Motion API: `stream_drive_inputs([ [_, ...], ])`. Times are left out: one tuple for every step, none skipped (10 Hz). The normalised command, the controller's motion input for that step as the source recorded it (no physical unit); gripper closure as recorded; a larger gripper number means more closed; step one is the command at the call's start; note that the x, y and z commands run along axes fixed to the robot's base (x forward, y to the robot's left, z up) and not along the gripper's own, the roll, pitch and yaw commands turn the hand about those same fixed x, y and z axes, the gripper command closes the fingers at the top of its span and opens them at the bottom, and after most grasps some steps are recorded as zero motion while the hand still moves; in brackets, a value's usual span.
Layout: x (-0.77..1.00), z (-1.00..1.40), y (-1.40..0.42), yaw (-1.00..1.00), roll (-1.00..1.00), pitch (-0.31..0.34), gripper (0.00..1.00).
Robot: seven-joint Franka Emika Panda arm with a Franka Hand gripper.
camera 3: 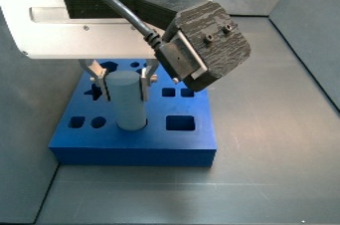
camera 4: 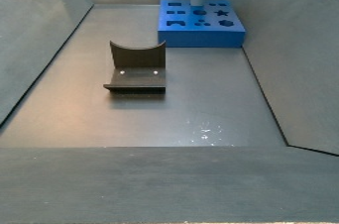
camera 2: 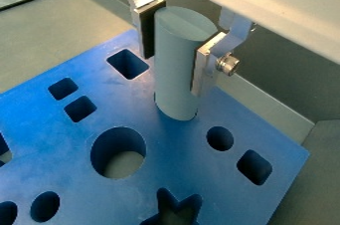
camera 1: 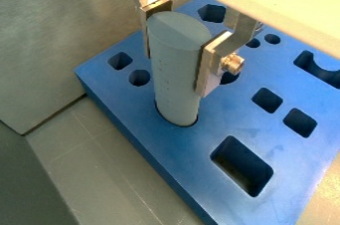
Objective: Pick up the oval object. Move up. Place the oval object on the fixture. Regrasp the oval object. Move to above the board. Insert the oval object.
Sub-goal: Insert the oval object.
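The fixture [camera 4: 134, 67] sits on the floor, well apart from the board [camera 4: 201, 23]. Over the board the gripper [camera 1: 184, 36] is clamped on the peg [camera 1: 176, 70], which stands upright with its lower end in a board hole.

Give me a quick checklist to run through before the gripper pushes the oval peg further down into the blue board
1. Gripper shut on the oval object: ok, silver fingers flank its upper part.
2. Peg upright: ok in both wrist views.
3. Peg's lower end at a hole in the board: ok, it meets the board surface; a side view agrees.
4. Hole shape matches peg: cannot tell, the peg hides it.
5. Insertion depth: cannot tell.
6. Fixture away from the board: ok.
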Motion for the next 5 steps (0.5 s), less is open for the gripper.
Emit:
stream_drive_inputs([
  [-0.12, -0.65, 0.0, 0.01, 0.11, -0.287, 1.0],
  [-0.13, -0.67, 0.0, 0.0, 0.11, -0.28, 1.0],
  [-0.11, -0.59, -0.05, 0.0, 0.16, -0.3, 1.0],
  [-0.09, -0.49, -0.08, 0.01, 0.2, -0.326, 1.0],
  [-0.07, -0.49, -0.09, 0.01, 0.19, -0.333, 1.0],
])
